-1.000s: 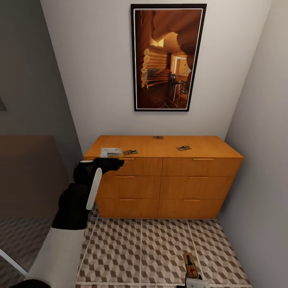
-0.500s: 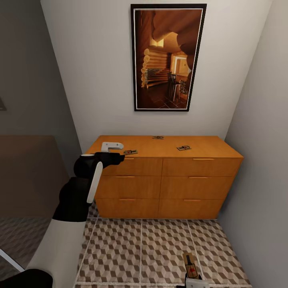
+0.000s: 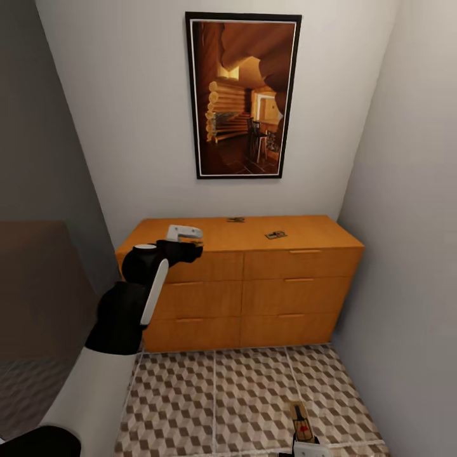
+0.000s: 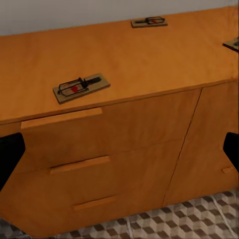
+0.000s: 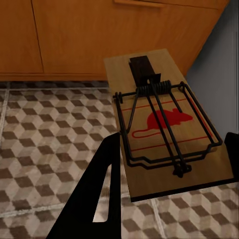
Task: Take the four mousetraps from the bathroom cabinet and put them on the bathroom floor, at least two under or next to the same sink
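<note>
The orange-brown cabinet stands against the far wall. Three mousetraps lie on its top: one near the front edge, one at the back, one to the right. My left gripper hovers open in front of the cabinet's left part, still short of the front trap, holding nothing. Well above the bathroom floor, my right gripper is shut on a fourth mousetrap, held flat with its red mouse mark up.
A framed picture hangs above the cabinet. White walls close in at the back and right; a grey wall and a dark brown block stand at the left. The cabinet's drawer fronts are just ahead of the right gripper.
The left gripper rose a little in front of the cabinet, moving slightly towards the front trap. The head camera shifted, sliding the whole scene leftwards. The right gripper still holds its trap.
</note>
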You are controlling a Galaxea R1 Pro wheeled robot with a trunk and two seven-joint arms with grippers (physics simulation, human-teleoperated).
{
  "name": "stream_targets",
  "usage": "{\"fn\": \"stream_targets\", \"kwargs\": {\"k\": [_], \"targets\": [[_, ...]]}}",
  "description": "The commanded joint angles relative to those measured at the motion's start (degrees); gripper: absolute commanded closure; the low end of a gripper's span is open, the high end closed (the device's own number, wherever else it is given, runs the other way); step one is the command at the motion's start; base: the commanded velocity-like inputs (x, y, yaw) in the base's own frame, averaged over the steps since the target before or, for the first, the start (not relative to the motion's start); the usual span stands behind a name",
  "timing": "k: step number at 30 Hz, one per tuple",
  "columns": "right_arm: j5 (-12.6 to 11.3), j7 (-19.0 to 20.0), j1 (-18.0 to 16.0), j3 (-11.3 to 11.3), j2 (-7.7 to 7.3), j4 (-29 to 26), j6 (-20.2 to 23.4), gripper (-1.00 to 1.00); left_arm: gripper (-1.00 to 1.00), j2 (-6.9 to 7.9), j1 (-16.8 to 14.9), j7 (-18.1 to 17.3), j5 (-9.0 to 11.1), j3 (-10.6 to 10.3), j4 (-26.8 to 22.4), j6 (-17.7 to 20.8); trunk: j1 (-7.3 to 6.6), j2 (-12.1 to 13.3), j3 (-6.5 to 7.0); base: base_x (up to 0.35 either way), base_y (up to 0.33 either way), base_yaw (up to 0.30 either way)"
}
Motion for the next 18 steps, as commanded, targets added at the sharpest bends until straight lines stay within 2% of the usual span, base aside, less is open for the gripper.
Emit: {"fn": "stream_targets", "kwargs": {"k": [1, 5, 18], "targets": [[0.29, -0.56, -0.05, 0.22, 0.02, 0.07, 0.03, 1.00, -1.00, 0.06, -0.04, 0.25, -0.02, -0.63, -0.04, 0.25, 0.00, -0.03, 0.01, 0.000, 0.000, -0.231], [0.31, -0.55, -0.05, 0.23, 0.02, 0.07, 0.06, 1.00, -1.00, 0.40, -0.06, 0.19, -0.02, -1.51, -0.18, 0.24, 0.00, -0.03, 0.18, 0.000, 0.000, -0.151], [0.40, -0.50, -0.05, 0.24, -0.18, 0.09, 0.00, 1.00, -1.00, 0.74, -0.08, 0.16, -0.02, -1.62, -0.47, 0.24, 0.00, -0.03, 0.22, 0.000, 0.000, -0.010]]}}
